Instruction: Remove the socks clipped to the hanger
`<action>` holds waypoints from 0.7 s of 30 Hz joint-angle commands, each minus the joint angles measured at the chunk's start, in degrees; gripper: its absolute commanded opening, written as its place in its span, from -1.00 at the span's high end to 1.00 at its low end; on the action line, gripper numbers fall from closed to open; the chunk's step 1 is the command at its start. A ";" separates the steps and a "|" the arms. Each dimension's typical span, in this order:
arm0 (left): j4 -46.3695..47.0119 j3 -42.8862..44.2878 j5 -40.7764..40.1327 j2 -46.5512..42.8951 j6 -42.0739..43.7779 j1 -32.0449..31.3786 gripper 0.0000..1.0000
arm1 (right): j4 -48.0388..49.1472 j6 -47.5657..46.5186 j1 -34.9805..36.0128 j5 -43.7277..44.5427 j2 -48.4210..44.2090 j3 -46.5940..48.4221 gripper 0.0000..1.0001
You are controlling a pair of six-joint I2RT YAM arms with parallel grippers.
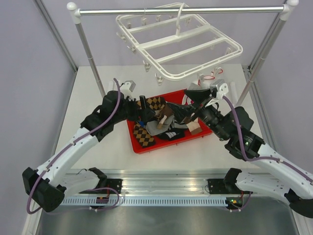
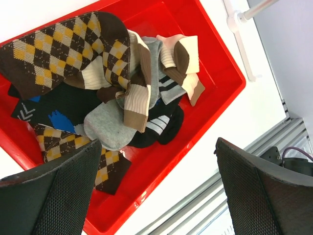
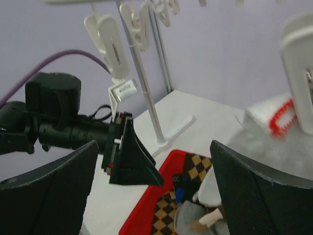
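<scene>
The white hanger (image 1: pixel 178 46) hangs tilted from the rail, and the clips (image 3: pixel 110 41) that show hold nothing except at its right end. Several socks (image 1: pixel 156 122) lie piled in a red tray (image 1: pixel 139 147): brown-mustard argyle (image 2: pixel 63 44), grey (image 2: pixel 105 122), black with blue marks (image 2: pixel 54 115) and brown-cream striped (image 2: pixel 137 98). My left gripper (image 2: pixel 156 147) hovers open over the tray's left part (image 1: pixel 142 105), nothing between its fingers. My right gripper (image 3: pixel 152 147) is open and empty too, raised over the tray's far right corner (image 1: pixel 194 98) and facing the left gripper (image 3: pixel 129 156).
A silver rail stand (image 1: pixel 181 11) spans the back, its slanted poles (image 1: pixel 90 58) coming down on both sides of the tray. A small white cloth with red trim (image 1: pixel 210 77) hangs from the hanger's clips behind the right gripper. The aluminium base rail (image 1: pixel 161 186) runs along the near edge.
</scene>
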 commanded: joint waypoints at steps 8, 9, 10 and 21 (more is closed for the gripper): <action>1.56 -2.42 3.50 -6.72 3.02 0.03 -1.00 | -23.77 12.48 0.20 3.93 -16.19 -10.93 -0.96; 1.21 -2.68 3.41 -7.34 3.20 0.03 -0.99 | -25.61 13.18 0.20 4.91 -17.43 -11.82 -0.96; 0.94 -3.03 3.41 -7.87 3.29 0.03 -0.99 | -26.67 14.06 0.20 5.87 -18.49 -12.53 -0.96; -2.93 -4.00 2.88 -13.06 5.31 0.03 -1.00 | -30.90 16.44 0.12 13.35 -20.96 -15.43 -0.96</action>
